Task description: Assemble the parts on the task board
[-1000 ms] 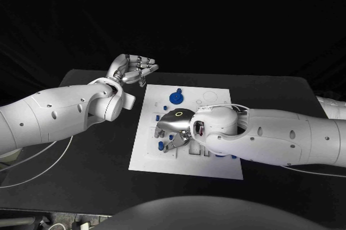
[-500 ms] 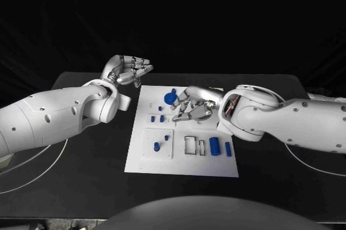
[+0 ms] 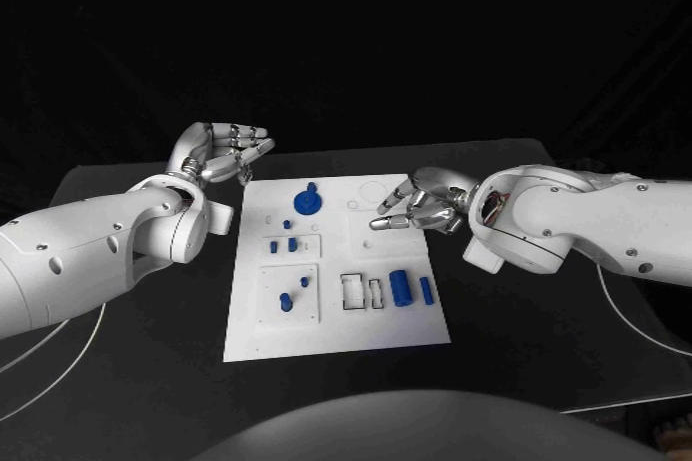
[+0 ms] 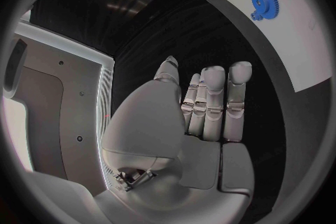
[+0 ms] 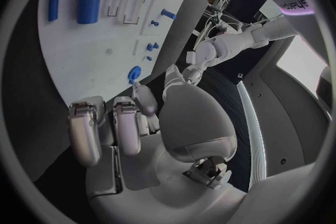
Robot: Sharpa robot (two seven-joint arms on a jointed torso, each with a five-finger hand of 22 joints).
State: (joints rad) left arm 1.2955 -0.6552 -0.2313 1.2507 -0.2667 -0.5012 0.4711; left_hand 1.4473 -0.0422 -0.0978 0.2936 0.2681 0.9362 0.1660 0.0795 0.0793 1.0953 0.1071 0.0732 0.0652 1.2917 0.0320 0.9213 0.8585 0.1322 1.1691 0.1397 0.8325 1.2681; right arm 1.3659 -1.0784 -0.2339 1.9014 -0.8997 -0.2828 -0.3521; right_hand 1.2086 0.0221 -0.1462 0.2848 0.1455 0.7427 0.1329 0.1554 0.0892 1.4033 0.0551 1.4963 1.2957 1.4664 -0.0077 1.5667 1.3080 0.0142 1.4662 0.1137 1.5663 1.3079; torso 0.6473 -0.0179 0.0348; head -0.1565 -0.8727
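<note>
- head view: right hand (image 3: 421, 209) has lifted off the task board (image 3: 335, 326) to its right edge, fingers curled, holding nothing.
- left hand (image 3: 219, 151) loosely curled, empty, beside the board's far-left corner.
- blue gear (image 3: 307, 200) seated; next part not yet picked.

A flat white rectangular task board (image 3: 339, 326) lies on the black worktop (image 3: 130, 361). A blue toothed gear (image 3: 307, 200) sits at its far end, small blue pegs (image 3: 281, 246) mid-board, and blue cylinders (image 3: 401, 287) by empty slots.
</note>
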